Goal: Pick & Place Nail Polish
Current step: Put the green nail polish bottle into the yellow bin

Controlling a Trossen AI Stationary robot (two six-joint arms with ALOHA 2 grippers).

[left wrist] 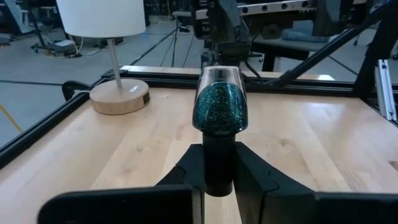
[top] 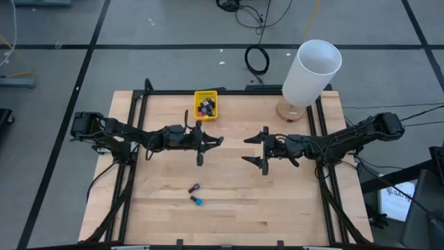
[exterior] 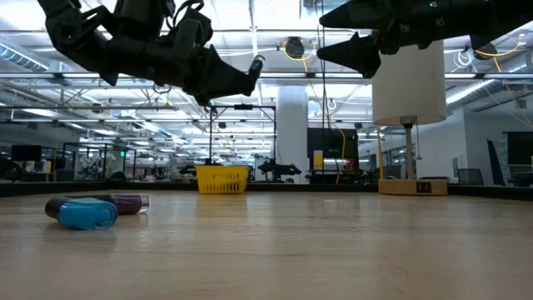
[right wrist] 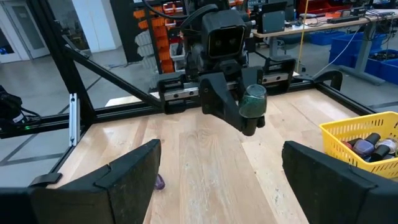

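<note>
My left gripper is above the table's middle, shut on a green glitter nail polish bottle with a dark cap. The bottle also shows in the right wrist view. My right gripper is open and empty, facing the left one across a short gap. A purple bottle and a blue bottle lie on their sides on the table nearer the front. A small yellow bin at the far middle holds several bottles. My left gripper pinches the bottle's dark cap between its two fingers. The fingers run roughly level, pointing toward the table's right, in line with the bottle. The green body sticks out beyond the fingertips, lifted clear of the table.
A lamp with a white shade stands on a round wooden base at the far right corner. A black frame edges the table. The purple and blue bottles lie between the grippers and the near edge.
</note>
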